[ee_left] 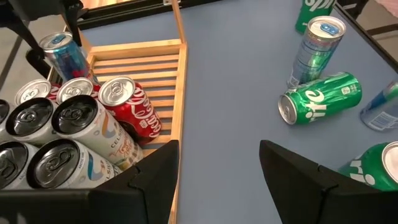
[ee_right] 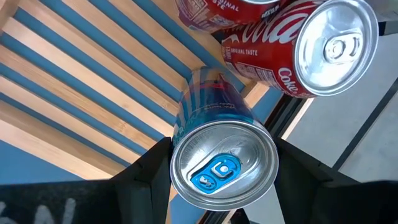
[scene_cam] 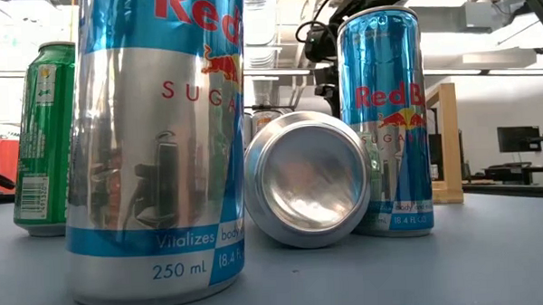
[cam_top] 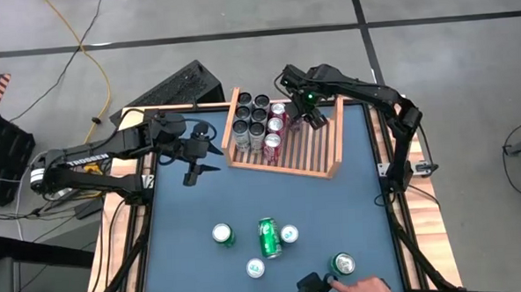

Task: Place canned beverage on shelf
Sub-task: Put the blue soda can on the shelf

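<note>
— Where's the can right now?

— My right gripper (ee_right: 219,163) is clamped on a blue canned beverage (ee_right: 221,146), holding it upright over the slats of the shelf (cam_top: 331,147), beside the red cola cans (cam_top: 276,128).

— And your left?

— The left gripper (cam_top: 195,162) hovers over the counter (cam_top: 334,213) just beside the shelf, fingers apart, holding nothing.

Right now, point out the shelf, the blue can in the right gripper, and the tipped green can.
shelf (cam_top: 309,153): high view, bare slats.
blue can (ee_right: 222,163): right wrist view, lid.
tipped green can (cam_top: 269,238): high view, side.
</note>
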Controlling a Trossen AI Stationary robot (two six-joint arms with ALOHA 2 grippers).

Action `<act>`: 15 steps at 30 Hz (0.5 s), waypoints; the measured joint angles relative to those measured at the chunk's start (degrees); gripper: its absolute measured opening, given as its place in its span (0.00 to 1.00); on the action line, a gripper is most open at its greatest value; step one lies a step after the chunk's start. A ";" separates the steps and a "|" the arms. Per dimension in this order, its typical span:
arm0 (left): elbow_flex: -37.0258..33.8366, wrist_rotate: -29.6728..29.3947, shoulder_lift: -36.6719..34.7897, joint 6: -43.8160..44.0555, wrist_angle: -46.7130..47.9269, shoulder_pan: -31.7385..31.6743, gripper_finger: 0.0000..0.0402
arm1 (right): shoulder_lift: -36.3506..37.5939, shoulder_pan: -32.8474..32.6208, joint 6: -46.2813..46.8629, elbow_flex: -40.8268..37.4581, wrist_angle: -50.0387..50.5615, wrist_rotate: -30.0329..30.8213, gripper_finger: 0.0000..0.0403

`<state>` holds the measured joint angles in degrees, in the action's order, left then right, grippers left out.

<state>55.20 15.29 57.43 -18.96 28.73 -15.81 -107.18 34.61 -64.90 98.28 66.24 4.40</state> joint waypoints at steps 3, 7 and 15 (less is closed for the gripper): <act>0.00 0.05 0.00 0.00 0.02 0.02 0.53 | 0.00 0.00 0.02 0.00 -0.04 -0.12 0.53; 0.00 0.07 0.00 0.02 0.02 0.00 0.53 | 0.00 0.00 0.02 0.00 -0.28 -0.91 0.53; 0.00 0.07 0.00 0.04 0.09 0.02 0.53 | -1.84 1.16 0.59 -0.10 -0.95 -2.38 0.53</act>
<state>55.20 15.36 57.43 -18.92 28.82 -15.79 -109.01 35.77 -64.31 98.18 65.29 2.03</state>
